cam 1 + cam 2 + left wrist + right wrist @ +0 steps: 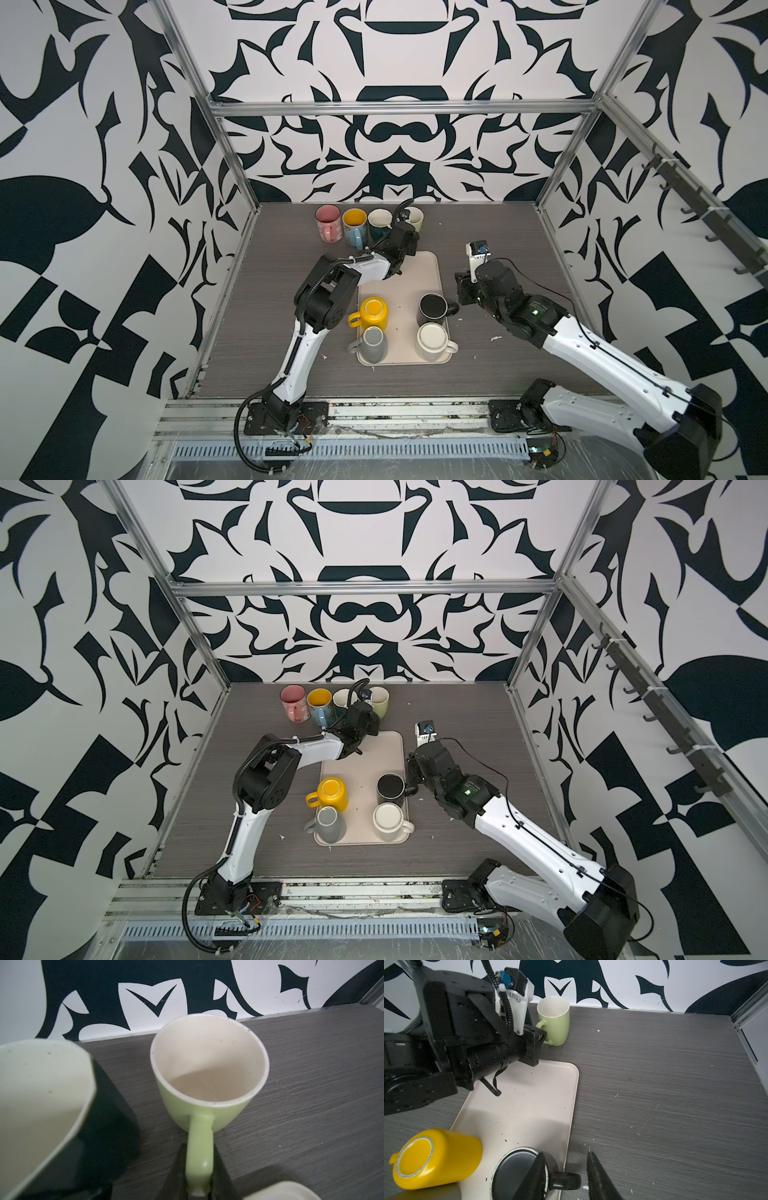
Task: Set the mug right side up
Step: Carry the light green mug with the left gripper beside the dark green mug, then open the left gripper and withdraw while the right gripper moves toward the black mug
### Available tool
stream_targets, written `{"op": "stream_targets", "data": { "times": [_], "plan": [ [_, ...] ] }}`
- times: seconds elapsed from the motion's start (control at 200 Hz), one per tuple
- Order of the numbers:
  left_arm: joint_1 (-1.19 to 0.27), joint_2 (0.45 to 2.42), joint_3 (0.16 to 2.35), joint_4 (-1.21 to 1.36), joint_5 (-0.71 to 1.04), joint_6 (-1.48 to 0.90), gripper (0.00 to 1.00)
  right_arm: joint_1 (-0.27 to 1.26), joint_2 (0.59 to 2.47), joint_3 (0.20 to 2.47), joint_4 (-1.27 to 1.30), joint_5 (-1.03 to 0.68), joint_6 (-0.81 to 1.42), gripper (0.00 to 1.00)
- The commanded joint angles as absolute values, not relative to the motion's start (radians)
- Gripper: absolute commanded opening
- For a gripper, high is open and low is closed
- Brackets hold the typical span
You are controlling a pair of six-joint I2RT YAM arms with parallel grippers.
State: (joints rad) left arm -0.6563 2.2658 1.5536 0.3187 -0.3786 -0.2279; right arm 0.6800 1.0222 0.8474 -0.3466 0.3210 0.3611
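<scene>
Green mug [207, 1076] upright, centre frame, left pincer [199, 1167] clamping its handle; right pincer [566, 1153] hangs part open above black mug [508, 1167] handle.

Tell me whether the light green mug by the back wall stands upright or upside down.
Upright: the green mug has its open mouth facing up, cream inside visible, base on the table.

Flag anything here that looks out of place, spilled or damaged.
Four mugs on the tray stand upside down: yellow mug, grey mug, black mug, white mug. White flecks litter the table beside the tray, and dark specks dot the tray. No breakage shows. The left gripper grips the handle of the upright green mug.
</scene>
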Motion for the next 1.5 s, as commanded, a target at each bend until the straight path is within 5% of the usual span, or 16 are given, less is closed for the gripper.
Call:
{"op": "stream_targets", "data": {
  "times": [0.0, 0.46, 0.935, 1.304, 1.494],
  "plan": [
    [-0.653, 2.222, 1.540, 0.348, -0.391, -0.251, 0.26, 0.675, 1.011, 0.850, -0.324, 0.321, 0.371, 0.35],
    [-0.656, 2.117, 1.448, 0.356, -0.390, -0.254, 0.44, 0.676, 1.008, 0.861, -0.329, 0.301, 0.385, 0.35],
    [-0.681, 1.686, 1.194, 0.414, -0.302, -0.245, 0.47, 0.673, 1.126, 1.030, -0.402, 0.203, 0.376, 0.37],
    [-0.682, 1.300, 1.046, 0.147, -0.309, -0.137, 0.56, 0.637, 1.323, 1.239, -0.568, 0.003, 0.469, 0.39],
    [-0.681, 1.151, 0.956, 0.085, -0.396, -0.095, 0.60, 0.486, 1.387, 1.279, -0.614, -0.315, 0.616, 0.40]
  ]
}}
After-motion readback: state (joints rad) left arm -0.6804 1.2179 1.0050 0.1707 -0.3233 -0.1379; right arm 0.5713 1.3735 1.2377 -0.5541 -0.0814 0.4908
